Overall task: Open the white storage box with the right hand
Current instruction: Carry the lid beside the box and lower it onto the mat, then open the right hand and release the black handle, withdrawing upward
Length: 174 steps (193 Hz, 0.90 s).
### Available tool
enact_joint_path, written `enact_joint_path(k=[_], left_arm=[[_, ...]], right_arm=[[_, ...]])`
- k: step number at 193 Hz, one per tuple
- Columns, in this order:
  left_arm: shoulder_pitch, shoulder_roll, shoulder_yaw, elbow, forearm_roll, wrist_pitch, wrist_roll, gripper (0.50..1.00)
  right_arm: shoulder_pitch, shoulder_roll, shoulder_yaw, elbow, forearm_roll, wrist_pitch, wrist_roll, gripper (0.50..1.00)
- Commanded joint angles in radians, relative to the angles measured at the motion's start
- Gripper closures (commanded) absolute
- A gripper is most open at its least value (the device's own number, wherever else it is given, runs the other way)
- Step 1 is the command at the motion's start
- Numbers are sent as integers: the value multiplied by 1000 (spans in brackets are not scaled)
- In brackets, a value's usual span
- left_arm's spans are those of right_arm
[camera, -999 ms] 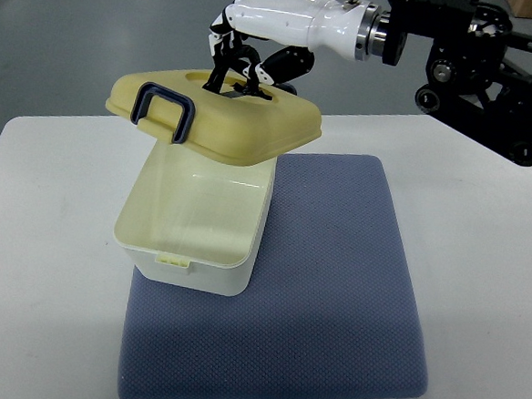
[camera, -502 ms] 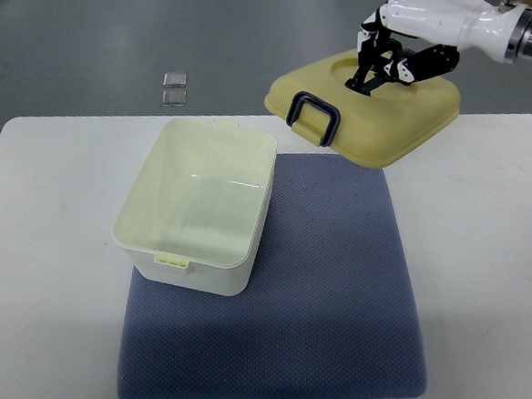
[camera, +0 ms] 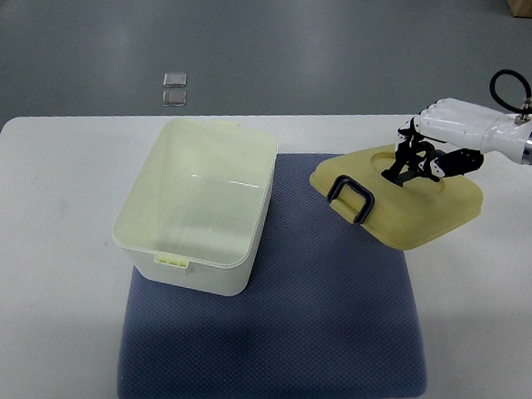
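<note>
From the top view, the white storage box [camera: 200, 206] stood open on the left part of the blue padded mat [camera: 321, 322], its cream interior bare and a small latch tab [camera: 172, 261] showing on its near rim. The mat itself lay on the white worktop [camera: 42, 266], with the box overhanging the mat's left edge a little. Over on the right, the pale yellow lid [camera: 420, 215] was off the box entirely and well apart from it, held right side up and tilted slightly, partly over the mat's far right corner and partly over the bare worktop. Its dark carry handle [camera: 352, 197] stood up at the lid's left end, pointing toward the box. The right robot hand [camera: 431, 152], white-shelled with black fingers [camera: 407, 163], reached in from the picture's right edge and had those fingers curled down into the recessed grip on the lid's top, clamped on the lid. A black cable [camera: 508, 87] looped above the wrist. Whether the lid's underside was fully resting on the mat or held just clear could not be told from this angle. Beyond the worktop, on the grey floor [camera: 331, 49], two small pale square objects [camera: 173, 88] sat side by side, one just behind the other. No left arm showed anywhere in the picture.
</note>
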Motion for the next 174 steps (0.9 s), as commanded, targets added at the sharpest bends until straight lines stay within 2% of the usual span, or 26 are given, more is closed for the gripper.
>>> enact_joint_path(k=[1,75,113,115,116,117,118,119,120,122,123,124,125,126,127,131,143,174], left_arm=[[2,0,2,1,0,0,0,500],[0,0,3,-2,0,0,0,500],[0,0,2,4,0,0,0,500],[0,0,2,4,0,0,0,500],[0,0,2,6,0,0,0,500],[0,0,2,6,0,0,0,500],[0,0,2,6,0,0,2,500],[0,0,2,6,0,0,2,500],[0,0,2,6,0,0,0,500],[0,0,2,6,0,0,0,500],[0,0,2,6,0,0,0,500],[0,0,2,6,0,0,0,500],[0,0,2,6,0,0,0,500],[0,0,2,6,0,0,0,500],[0,0,2,6,0,0,0,500],[0,0,2,6,0,0,0,500],[0,0,2,6,0,0,0,500],[0,0,3,3,0,0,0,500]], right_arm=[[-3,10,-36,1,1,-32,0,1000],[-42,107,-38,11,6,-40,-2,1000],[-77,122,-35,11,13,-40,3,1000],[-78,122,-35,11,13,-38,5,981],[-80,122,-36,11,15,-38,5,937],[-80,122,-36,11,15,-38,5,936],[-82,122,-35,11,15,-38,6,876],[-82,122,-35,11,15,-38,6,875],[-83,124,-35,11,15,-38,8,802],[-83,124,-35,11,15,-38,8,801],[-83,125,-35,11,16,-38,8,737],[-83,125,-35,11,17,-38,8,736],[-85,125,-35,11,17,-37,9,691],[-85,125,-35,11,17,-37,9,691],[-86,127,-35,11,17,-37,9,653],[-89,127,-35,11,17,-35,9,613],[-101,129,-38,11,17,-32,9,570],[-108,125,-39,13,18,-29,14,568]])
